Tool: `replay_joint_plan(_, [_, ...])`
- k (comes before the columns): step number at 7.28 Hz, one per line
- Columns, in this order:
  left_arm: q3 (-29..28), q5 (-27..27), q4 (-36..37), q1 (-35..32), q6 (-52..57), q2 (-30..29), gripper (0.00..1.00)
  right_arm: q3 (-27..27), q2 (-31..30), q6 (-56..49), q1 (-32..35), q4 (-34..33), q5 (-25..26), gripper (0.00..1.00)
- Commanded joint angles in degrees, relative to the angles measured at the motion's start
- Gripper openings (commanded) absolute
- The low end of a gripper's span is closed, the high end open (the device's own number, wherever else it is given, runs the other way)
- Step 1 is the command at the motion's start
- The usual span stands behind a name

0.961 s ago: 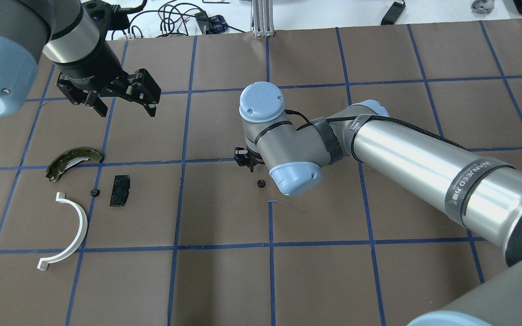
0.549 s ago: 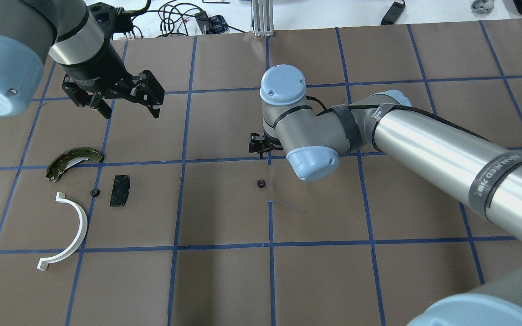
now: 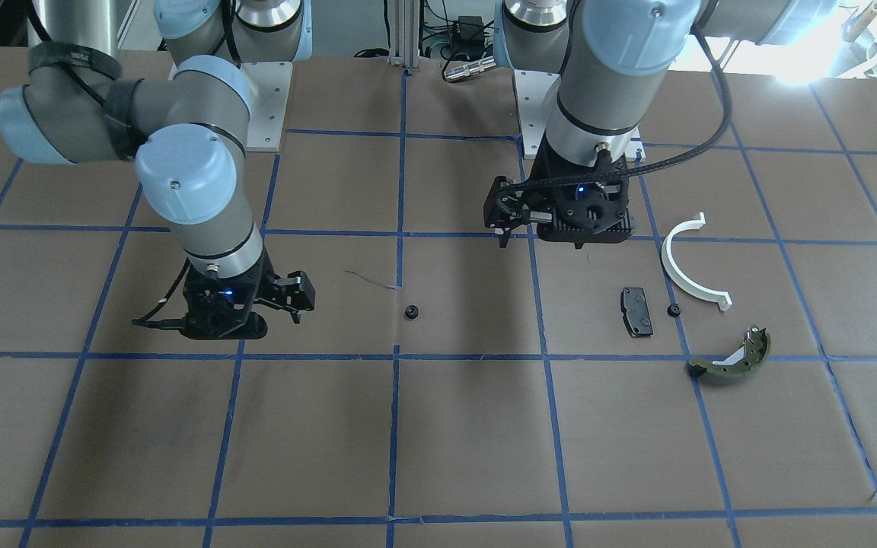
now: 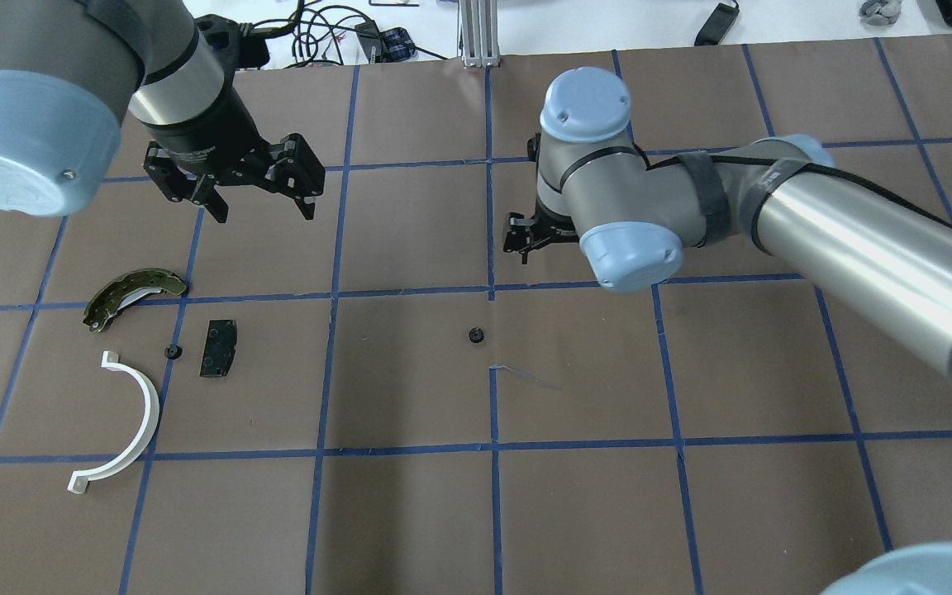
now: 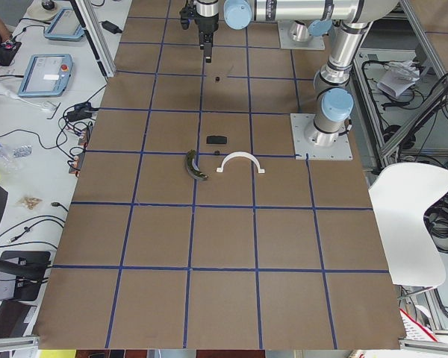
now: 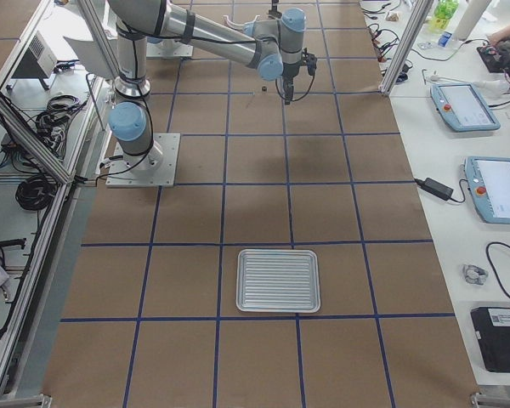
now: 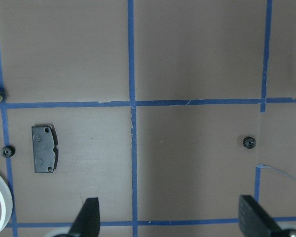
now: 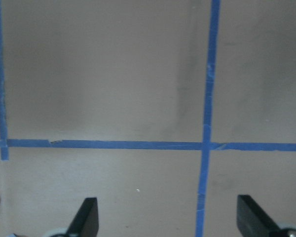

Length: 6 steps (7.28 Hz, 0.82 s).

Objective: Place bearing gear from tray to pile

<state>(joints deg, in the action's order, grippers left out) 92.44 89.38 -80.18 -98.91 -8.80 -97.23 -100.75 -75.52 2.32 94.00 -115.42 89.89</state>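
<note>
A small black bearing gear (image 4: 476, 335) lies alone on the brown mat near the middle; it also shows in the front view (image 3: 410, 312) and the left wrist view (image 7: 248, 142). The pile lies at the left: an olive-green shoe (image 4: 133, 293), a black pad (image 4: 218, 348), a white half-ring (image 4: 125, 421) and a second small gear (image 4: 172, 351). My right gripper (image 4: 521, 246) is open and empty, beyond and to the right of the lone gear. My left gripper (image 4: 264, 211) is open and empty, above the mat beyond the pile.
The ribbed metal tray (image 6: 279, 280) sits far off on my right side and holds nothing. Cables and an aluminium post (image 4: 476, 33) lie at the table's far edge. A thin scratch mark (image 4: 525, 376) is on the mat near the lone gear.
My right gripper has drawn away from the lone gear, to the right and farther back. My left gripper has shifted a little to the right. The gear has not moved.
</note>
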Motion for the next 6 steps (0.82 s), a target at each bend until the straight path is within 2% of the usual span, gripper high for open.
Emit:
replay_joint_plan(1, [0.11, 0.09, 5.01, -6.0, -3.57, -6.54, 1.0, 0.72, -5.75, -4.52, -5.3, 5.7, -0.07, 1.0])
replay_joint_plan(2, [0.28, 0.52, 7.21, -8.55, -4.55, -9.18, 1.0, 2.56, -8.13, -4.52, -5.4, 10.25, -0.07, 1.0])
replay_joint_plan(4, [2.21, 0.09, 10.21, -10.24, -5.69, -12.8, 1.0, 3.8, -10.26, -5.3, -4.09, 12.14, -0.42, 1.0])
replay_joint_plan(6, [7.2, 0.0, 19.21, -12.35, -9.45, -15.52, 1.0, 5.82, -12.62, -8.46, -4.35, 15.29, -0.16, 1.0])
